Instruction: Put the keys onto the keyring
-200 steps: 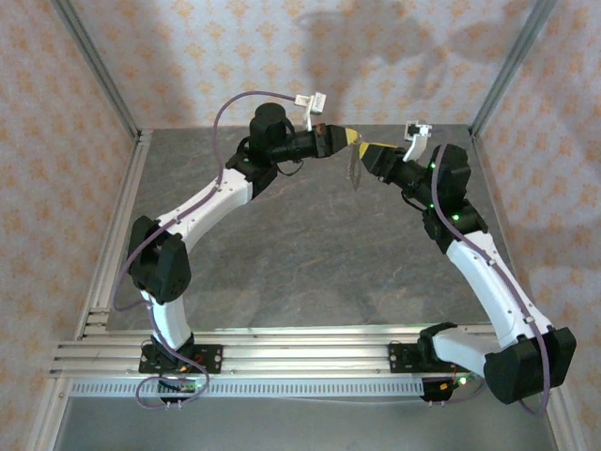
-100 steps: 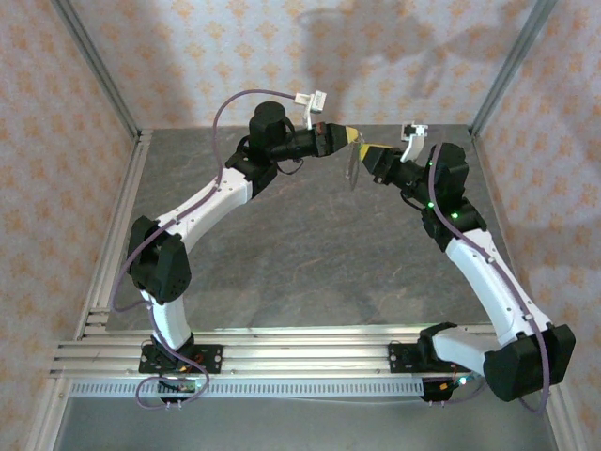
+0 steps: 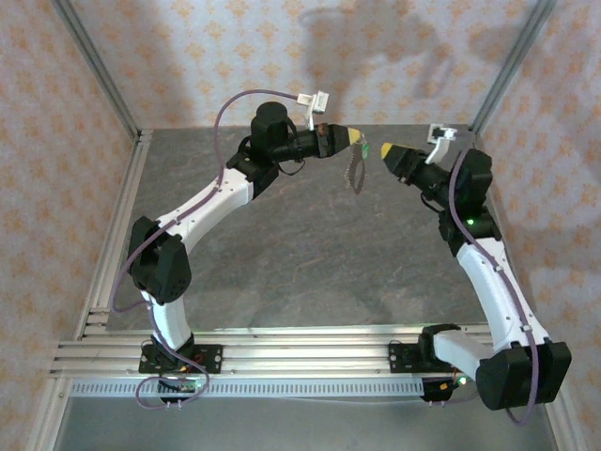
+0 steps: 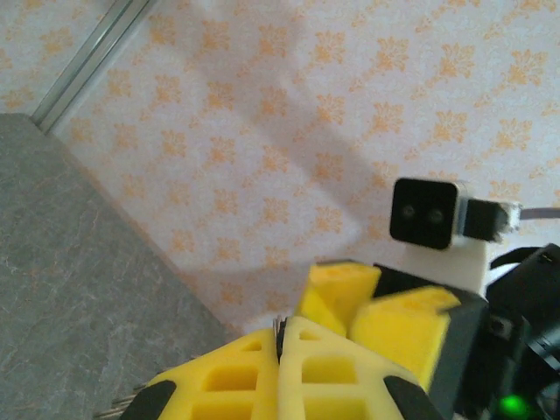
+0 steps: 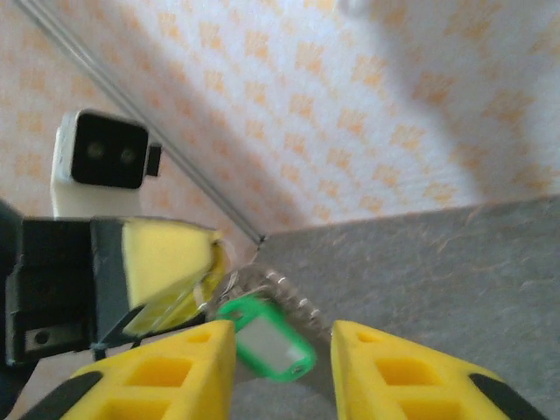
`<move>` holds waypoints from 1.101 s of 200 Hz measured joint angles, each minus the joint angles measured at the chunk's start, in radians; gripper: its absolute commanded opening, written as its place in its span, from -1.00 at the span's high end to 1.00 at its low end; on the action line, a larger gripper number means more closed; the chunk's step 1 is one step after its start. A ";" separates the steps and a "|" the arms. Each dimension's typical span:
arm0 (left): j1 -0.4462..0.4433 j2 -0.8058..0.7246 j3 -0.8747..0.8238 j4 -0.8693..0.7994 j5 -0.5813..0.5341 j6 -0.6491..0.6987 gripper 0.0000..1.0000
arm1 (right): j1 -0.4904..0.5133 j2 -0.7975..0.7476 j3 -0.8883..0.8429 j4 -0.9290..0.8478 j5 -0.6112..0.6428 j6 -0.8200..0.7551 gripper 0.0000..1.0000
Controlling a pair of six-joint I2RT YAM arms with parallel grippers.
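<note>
Left tool clenched on the keyring above the surface, right tool released beside it.

The left tool [image 3: 357,140] is clamped tight, its yellow fingers meeting with no gap, and it pinches the top of the keyring [image 3: 355,173], which hangs straight down from its tip, clear of the grey surface [image 3: 282,254]. The keyring is a thin, pale tan loop with a bumpy, toothed edge. In the right wrist view the key [image 5: 267,352] hangs at the loop's upper end, touching it; it has a bright green plastic head with a pale panel in its middle, and its blade cannot be made out. The right tool [image 3: 386,149] stands with its jaws apart, gripping nothing, pointed at the left tool and just beside the keyring but apart from it, so the key shows through the gap between its fingers.
</note>
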 measured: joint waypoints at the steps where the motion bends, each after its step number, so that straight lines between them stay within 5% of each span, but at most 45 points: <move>1: 0.000 0.000 0.000 0.000 0.000 0.000 1.00 | -0.004 0.002 -0.001 0.005 -0.002 0.010 0.18; 94: 0.000 0.002 0.014 0.039 0.073 -0.039 1.00 | -0.032 0.236 -0.003 0.446 -0.282 0.365 0.06; 220: 0.000 0.024 0.059 0.115 0.090 -0.117 1.00 | -0.029 0.262 -0.039 0.719 -0.354 0.544 0.30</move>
